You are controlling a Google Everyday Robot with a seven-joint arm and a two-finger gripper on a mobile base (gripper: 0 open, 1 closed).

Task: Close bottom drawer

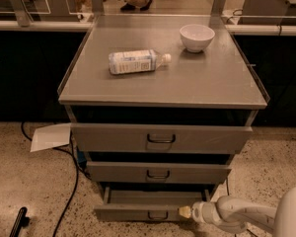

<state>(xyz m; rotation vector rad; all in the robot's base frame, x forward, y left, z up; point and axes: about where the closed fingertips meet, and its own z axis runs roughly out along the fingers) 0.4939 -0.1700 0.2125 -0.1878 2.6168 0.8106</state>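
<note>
Down at the floor line, the bottom drawer (pixel 128 213) stands pulled out from the cabinet, its front well forward of the two above, and a strip of its inside shows behind that front. It is not yet shut.

The gripper (pixel 185 212) sits low at the right end of that drawer front, its yellowish tip touching or just short of the grey panel; I cannot tell which. The gripper is pressed together. The white arm (pixel 237 215) reaches in from the lower right, sloping down toward the drawer. That makes sense: a flat front needs only a straight push, so the tip is put against the face and not on the handle (pixel 158 215), which sits untouched at the centre.

My read is that the contact is off to one side, so the drawer could skew on its runners if the push comes hard. A steady, level shove toward the cabinet looks the safer call.

The middle drawer (pixel 158 173) and top drawer (pixel 160 138) each stick out a little too, but they are not the job. Up on the cabinet top (pixel 212 83) a bottle (pixel 135 61) lies on its side and a bowl (pixel 197 36) stands upright, both well apart from the action. A cable (pixel 71 186) trails across the floor on the left, clear of the drawer's path.
</note>
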